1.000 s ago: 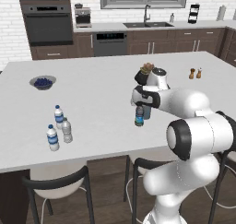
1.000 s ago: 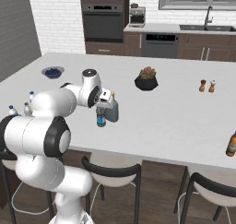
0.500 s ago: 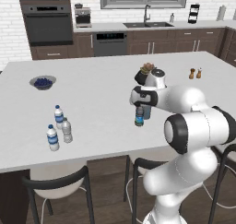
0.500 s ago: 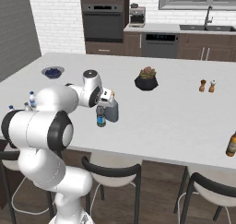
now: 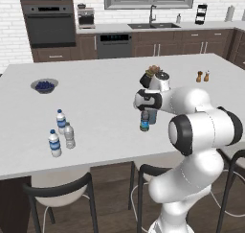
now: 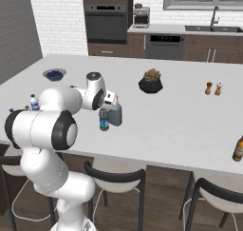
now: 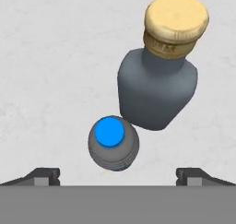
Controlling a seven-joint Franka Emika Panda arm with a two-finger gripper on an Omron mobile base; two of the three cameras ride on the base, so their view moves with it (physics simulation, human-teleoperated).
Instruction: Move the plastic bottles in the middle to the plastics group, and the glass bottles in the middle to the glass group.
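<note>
The gripper (image 7: 118,174) has settled lower over the dark bottle (image 5: 144,121) beside the glass bottle (image 5: 152,115), jaws wide: 1 grasp looks imminent.

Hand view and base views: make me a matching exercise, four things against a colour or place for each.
Things:
1. small dark bottle
2. grey glass bottle
3. bowl
4. gripper

Descriptions:
A. tan cap
B. dark blue contents, far left of the counter
C. bright blue cap
D. open, above the two middle bottles

Pairs: 1-C, 2-A, 3-B, 4-D
</note>
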